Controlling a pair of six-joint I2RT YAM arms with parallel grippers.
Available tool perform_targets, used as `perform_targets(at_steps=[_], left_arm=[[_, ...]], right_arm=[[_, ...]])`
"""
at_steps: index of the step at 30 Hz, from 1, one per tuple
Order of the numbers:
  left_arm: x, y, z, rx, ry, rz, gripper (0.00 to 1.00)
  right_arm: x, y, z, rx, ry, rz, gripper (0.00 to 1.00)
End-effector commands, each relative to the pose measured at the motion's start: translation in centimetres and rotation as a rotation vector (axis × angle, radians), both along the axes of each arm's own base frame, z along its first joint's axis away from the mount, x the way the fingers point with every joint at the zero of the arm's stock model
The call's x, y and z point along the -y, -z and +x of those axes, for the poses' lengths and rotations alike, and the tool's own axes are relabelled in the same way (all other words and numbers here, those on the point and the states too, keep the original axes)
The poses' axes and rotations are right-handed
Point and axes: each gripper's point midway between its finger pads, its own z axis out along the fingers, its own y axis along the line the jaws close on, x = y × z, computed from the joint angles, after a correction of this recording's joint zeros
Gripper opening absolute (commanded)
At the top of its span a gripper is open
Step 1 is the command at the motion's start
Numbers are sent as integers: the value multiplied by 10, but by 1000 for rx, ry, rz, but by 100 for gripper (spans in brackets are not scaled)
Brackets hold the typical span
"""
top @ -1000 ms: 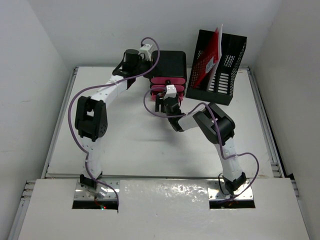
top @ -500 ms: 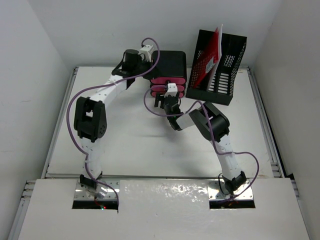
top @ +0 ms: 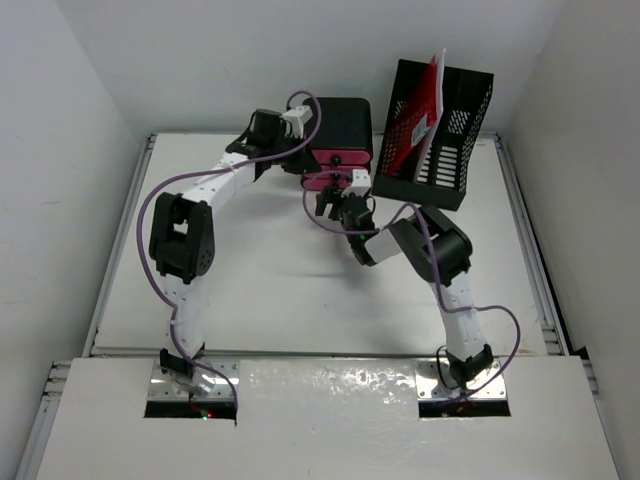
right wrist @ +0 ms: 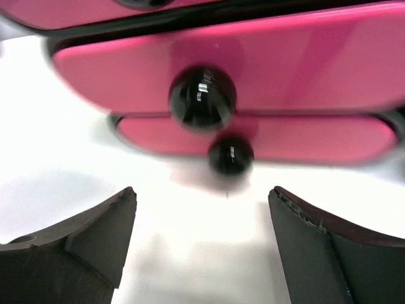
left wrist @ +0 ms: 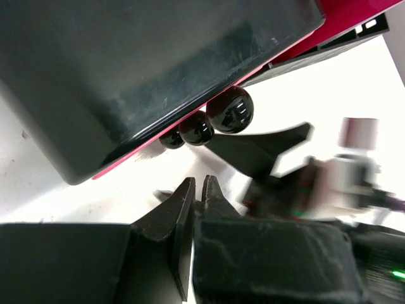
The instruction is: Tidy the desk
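Facing the pink drawers of a chest, the right gripper gapes apart; the left gripper, fingers together, hovers at the chest's left. A mesh rack flanks it on the worktop.

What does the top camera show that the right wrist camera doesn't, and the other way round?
Only the top view shows the black mesh file rack with a red folder in it, and the white desk as a whole. Only the right wrist view shows two round black knobs close up, with the open fingers spread wide below them. Both show the pink drawers of the black drawer box.
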Motion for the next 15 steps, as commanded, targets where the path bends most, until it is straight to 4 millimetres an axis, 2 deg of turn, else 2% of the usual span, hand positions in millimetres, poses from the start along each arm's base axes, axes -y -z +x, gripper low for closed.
perform_targets(at_steps=[1,2,3,4,5,6,7,8,9,10,11,12,13,14,15], left_arm=[[1,-35,-3,74,6,-8,0],[-3,-49,-3,94,-9,-6,0],[-4,-58,-5,105,-13,-7,0],[-6,-66,-6,117,-17,-5,6],[-10,-82,-11,139,-32,-2,12],[-14,-90,-13,148,-49,1,17],[-20,-103,-20,165,-67,8,35],[-25,-107,-24,169,-86,15,46],[-29,-111,-27,171,-111,22,60],[-35,-124,-35,194,-128,23,66],[-45,-116,-41,175,-162,55,74],[-51,-115,-45,173,-186,69,81],[-59,-127,-54,194,-214,73,88],[-71,-112,-59,172,-262,115,88],[-77,-110,-65,169,-283,129,88]], right_arm=[[-4,-72,-25,65,-63,172,83],[0,-96,-36,60,-74,174,96],[1,-103,-45,47,-85,162,99],[8,-87,-62,-31,-98,109,99],[13,-117,-71,-2,-108,120,99],[21,-114,-83,-27,-114,84,99],[30,-127,-96,-44,-111,65,99],[37,-131,-104,-52,-111,43,99],[47,-125,-115,-64,-113,-11,99],[57,-120,-125,-101,-103,-52,99],[67,-140,-136,-69,-94,-52,99],[79,-134,-146,-82,-82,-89,99],[92,-125,-157,-127,-57,-129,99],[106,-126,-164,-130,-12,-151,99],[120,-139,-176,-103,15,-142,99]])
